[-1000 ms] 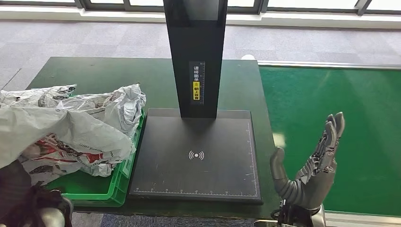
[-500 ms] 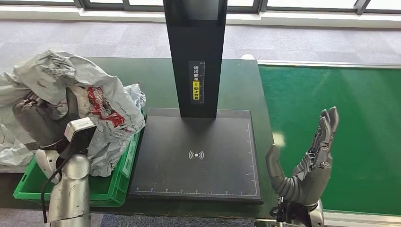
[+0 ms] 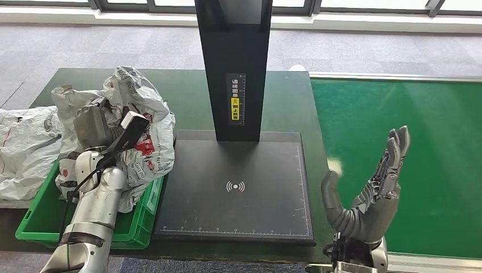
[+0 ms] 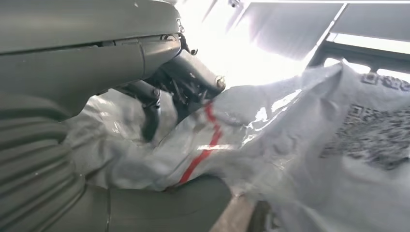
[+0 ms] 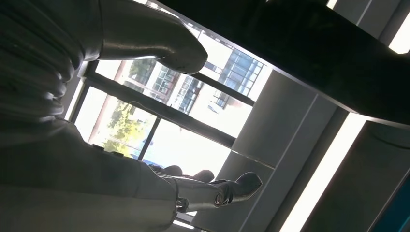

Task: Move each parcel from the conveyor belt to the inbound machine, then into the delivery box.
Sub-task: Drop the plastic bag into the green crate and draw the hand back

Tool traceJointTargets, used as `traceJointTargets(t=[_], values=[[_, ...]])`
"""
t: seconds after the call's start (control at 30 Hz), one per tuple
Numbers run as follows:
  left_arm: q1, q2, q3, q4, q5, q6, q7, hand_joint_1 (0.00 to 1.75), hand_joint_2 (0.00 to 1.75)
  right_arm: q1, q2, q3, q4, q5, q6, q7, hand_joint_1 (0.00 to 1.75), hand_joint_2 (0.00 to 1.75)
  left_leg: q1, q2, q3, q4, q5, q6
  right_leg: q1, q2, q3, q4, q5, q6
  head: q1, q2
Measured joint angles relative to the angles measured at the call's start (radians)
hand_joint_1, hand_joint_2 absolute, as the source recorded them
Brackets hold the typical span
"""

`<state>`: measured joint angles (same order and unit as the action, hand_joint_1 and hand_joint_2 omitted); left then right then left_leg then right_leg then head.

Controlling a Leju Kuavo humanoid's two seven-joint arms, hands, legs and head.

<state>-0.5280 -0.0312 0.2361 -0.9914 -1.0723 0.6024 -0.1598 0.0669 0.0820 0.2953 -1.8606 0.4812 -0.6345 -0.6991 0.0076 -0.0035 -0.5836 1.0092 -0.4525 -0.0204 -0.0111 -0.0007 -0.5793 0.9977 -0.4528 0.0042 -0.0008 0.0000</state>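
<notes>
Left hand (image 3: 91, 122) is open against the crumpled grey parcel (image 3: 145, 122) above the green delivery box (image 3: 139, 219), at nine o'clock from the inbound machine (image 3: 236, 190), right hand (image 3: 369, 196) spread wide, empty; soft, light, slippery-looking plastic, best bunched mid-bag.

Left of the right robot hand (image 3: 364, 193) the scanner plate (image 3: 236, 190) lies bare (its black post (image 3: 233, 68) blocks beyond).

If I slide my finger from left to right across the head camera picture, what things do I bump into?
White parcel → green box → left hand open against a crumpled parcel → black scanner machine → right hand → green conveyor belt.
</notes>
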Motion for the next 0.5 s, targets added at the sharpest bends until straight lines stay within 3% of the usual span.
traceJointTargets(t=[0.17,0.5], values=[[0.004,0.002,0.025,0.013,0.046,0.082,-0.017,0.00,0.00,0.014,0.000,0.000,0.006,0.010,0.008,0.000,0.00,1.75,0.000,0.001,-0.001,0.000,-0.001,0.000,0.000,0.001,-0.001,0.000,0.000,0.000,0.000,0.000],[0.022,-0.001,0.056,-0.005,0.066,0.094,-0.036,0.00,0.00,0.018,0.002,0.000,0.013,0.014,0.015,0.000,0.00,1.75,0.000,0.001,-0.001,0.000,0.000,0.000,0.000,0.001,-0.001,0.000,0.000,0.000,0.000,0.000]])
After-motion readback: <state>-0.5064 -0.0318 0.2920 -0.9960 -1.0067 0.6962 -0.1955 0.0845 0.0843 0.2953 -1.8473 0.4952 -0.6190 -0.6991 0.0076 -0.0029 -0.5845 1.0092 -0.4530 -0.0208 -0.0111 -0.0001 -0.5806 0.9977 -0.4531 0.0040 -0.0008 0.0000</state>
